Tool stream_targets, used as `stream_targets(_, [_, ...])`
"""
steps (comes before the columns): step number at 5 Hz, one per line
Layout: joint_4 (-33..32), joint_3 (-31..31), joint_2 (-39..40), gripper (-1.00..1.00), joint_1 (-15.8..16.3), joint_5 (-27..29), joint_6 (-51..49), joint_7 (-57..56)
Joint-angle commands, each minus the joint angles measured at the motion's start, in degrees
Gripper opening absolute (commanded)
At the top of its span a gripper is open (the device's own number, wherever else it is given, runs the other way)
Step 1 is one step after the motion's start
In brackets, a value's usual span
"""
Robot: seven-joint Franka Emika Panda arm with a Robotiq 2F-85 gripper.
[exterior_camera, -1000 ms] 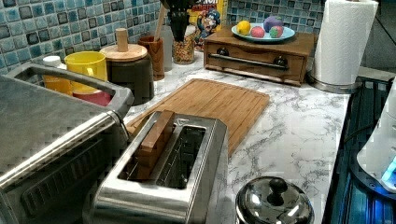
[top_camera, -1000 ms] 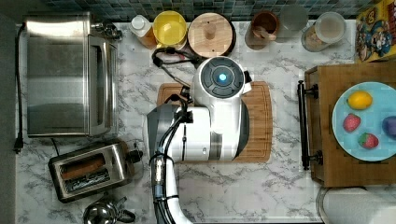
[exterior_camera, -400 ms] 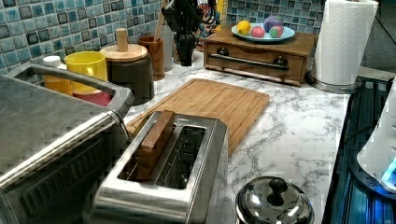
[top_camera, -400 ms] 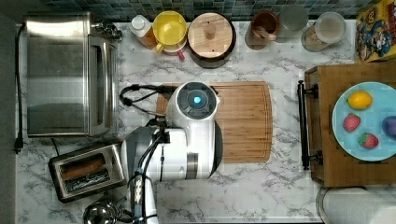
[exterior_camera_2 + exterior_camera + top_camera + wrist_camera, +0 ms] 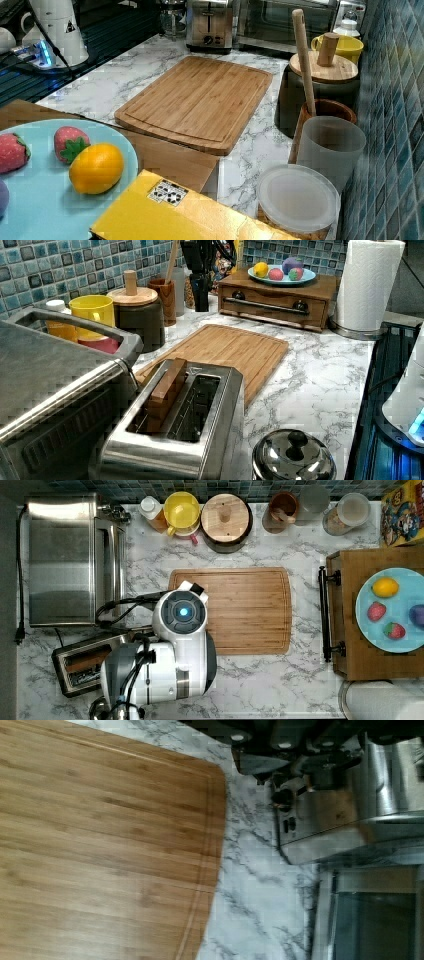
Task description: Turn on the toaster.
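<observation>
Claw: the claw (image 5: pixel 295 765) hangs at the end of the white arm (image 5: pixel 175 645), close to the toaster's control face; I cannot tell from here how it is set.
Arm: it reaches high over the table's (image 5: pixel 280 685) marble top, covering one corner of the cutting board (image 5: pixel 240 610) in the top view, probably so the claw can come at the toaster from the side.
Toaster: the toaster (image 5: pixel 180 425) stands at the front of the table, just beside the big toaster oven (image 5: pixel 70 560), with its control end facing the cutting board.
Slots: a brown slice (image 5: pixel 165 390) stands in one slot, riding high, so I judge the toaster is not yet switched on.
Lever: the dark knob (image 5: pixel 281 798) sits on the end face near the claw; pushing it down looks like the step to come.
Pot: a shiny lidded pot (image 5: pixel 292 460) sits just beside the toaster, on the left view's right, leaving little room there.
Back row: a yellow mug (image 5: pixel 182 510) and a wooden-lidded jar (image 5: pixel 226 515) stand by the tiled wall, well apart from the work.
Risk: the light toaster might slide instead of latching.
</observation>
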Motion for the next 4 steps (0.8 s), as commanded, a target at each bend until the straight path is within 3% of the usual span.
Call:
stream_targets(1, [-2.01,2.11,3.93,-1.0,4.11,1.65,0.85,-2.43])
stream_targets(3, [-6.04,1.83,0.74,-1.0,6.28,6.42,6.28,-3.88])
stream_targets(4, [-5.13,2.5,1.97,-1.0,6.12,6.77,5.42,-4.27])
